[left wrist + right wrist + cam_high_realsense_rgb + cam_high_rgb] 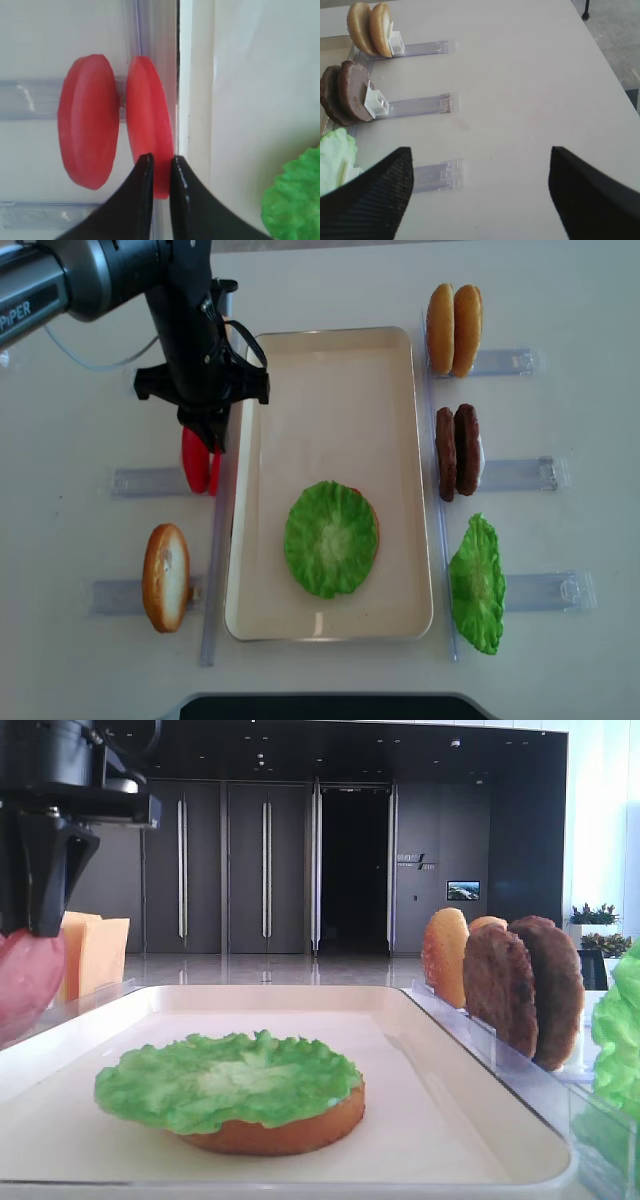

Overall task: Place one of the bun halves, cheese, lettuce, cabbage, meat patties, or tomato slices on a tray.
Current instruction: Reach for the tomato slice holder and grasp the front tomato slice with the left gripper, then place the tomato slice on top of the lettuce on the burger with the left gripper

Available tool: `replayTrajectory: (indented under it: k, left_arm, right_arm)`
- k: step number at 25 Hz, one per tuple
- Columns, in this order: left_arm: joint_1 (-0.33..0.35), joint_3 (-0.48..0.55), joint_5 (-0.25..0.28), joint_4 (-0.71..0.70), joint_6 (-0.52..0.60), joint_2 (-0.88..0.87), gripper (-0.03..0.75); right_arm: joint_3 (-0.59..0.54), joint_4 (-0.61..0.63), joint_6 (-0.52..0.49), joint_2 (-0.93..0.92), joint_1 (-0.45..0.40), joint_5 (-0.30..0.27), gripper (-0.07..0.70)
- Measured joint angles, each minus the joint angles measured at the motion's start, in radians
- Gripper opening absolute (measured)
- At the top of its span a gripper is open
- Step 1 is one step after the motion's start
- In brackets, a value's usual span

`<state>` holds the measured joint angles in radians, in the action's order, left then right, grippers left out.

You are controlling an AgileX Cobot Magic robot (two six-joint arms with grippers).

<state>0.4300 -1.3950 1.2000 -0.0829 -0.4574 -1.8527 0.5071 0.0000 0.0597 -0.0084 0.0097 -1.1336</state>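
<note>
Two red tomato slices stand on edge in a clear rack left of the cream tray [330,360]. My left gripper [161,162] is shut on the tomato slice [147,110] nearest the tray, with its black fingers pinching the upper edge. The other slice [89,132] stands free beside it. From above, the left gripper [213,440] hangs over the slices [195,462] at the tray's left rim. A lettuce leaf [331,538] lies on a bun half [290,1130] on the tray. My right gripper [480,150] is open over bare table, holding nothing.
Right of the tray, clear racks hold two bun halves [453,315], two meat patties [458,452] and a lettuce leaf [477,583]. A piece of bread stands in the near left rack. A clear rack end [440,175] lies near the right gripper.
</note>
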Motion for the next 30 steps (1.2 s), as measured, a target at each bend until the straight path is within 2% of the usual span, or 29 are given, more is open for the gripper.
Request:
replayTrajectory:
  k: [9, 20, 25, 30]
  left_arm:
    - [0.0, -0.087, 0.014, 0.021, 0.001, 0.061, 0.057]
    - [0.0, -0.092, 0.017, 0.11, 0.039, 0.085, 0.057]
    - [0.0, -0.019, 0.017, 0.123, 0.045, 0.126, 0.057]
    - [0.0, 0.096, 0.017, 0.124, 0.046, 0.255, 0.057]
  right_arm:
    - [0.0, 0.0, 0.0, 0.0, 0.0, 0.0, 0.531]
    - [0.0, 0.0, 0.0, 0.0, 0.0, 0.0, 0.531]
    - [0.0, 0.0, 0.0, 0.0, 0.0, 0.0, 0.531]
    - [0.0, 0.0, 0.0, 0.0, 0.0, 0.0, 0.531]
